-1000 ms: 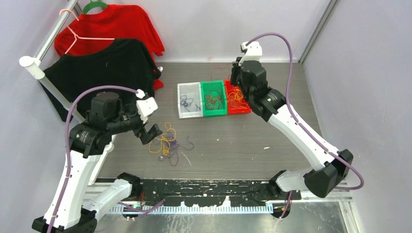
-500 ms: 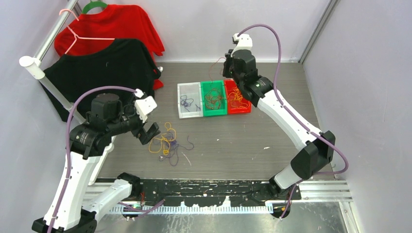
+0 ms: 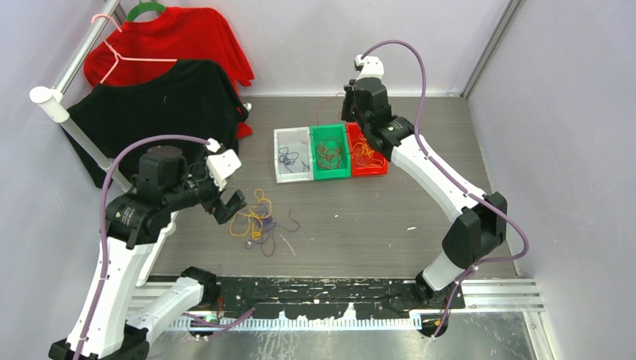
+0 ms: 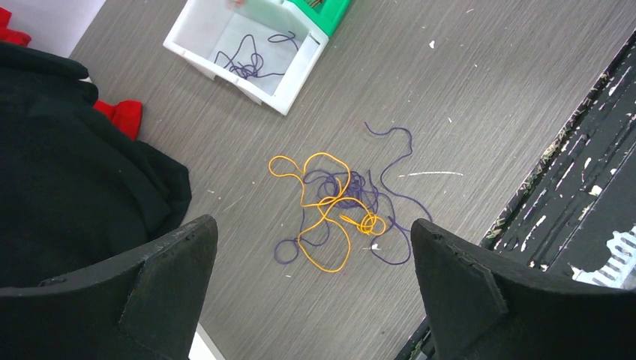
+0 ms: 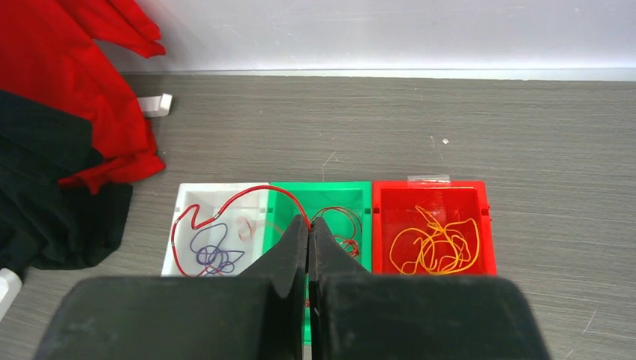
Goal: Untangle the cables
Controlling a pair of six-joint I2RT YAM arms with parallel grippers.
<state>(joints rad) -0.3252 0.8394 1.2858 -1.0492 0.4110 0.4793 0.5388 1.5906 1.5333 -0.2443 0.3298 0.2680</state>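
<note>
The left claw (image 4: pixel 311 223) hangs released, its two black fingers (image 4: pixel 161 270) spread wide, above the grey wood-grain table (image 4: pixel 487 90). In the left wrist view the loose tangle of thin orange and purple cables (image 4: pixel 341 202) lies flat on the table between the two fingers and well below them, untouched, with one purple end trailing off toward the table's black front rail (image 4: pixel 577 195). A black garment (image 4: pixel 67 165) lies just beside the left finger. Farther back on the table three small plastic bins stand in a row, touching side by side: a white bin (image 5: pixel 217 186), a green bin (image 5: pixel 322 185) and a red bin (image 5: pixel 427 184). The right claw (image 5: pixel 308 223) is clenched above and behind the green bin, near its border with the red bin, its fingertips pinched together on a thin red cable (image 5: pixel 251 193), which arches from the tips to the left and drops over the white bin. A coiled purple cable (image 5: pixel 214 255) lies inside the white bin, dark red cables (image 5: pixel 349 240) lie in the green bin, and looped orange cables (image 5: pixel 435 244) lie in the red bin.
</note>
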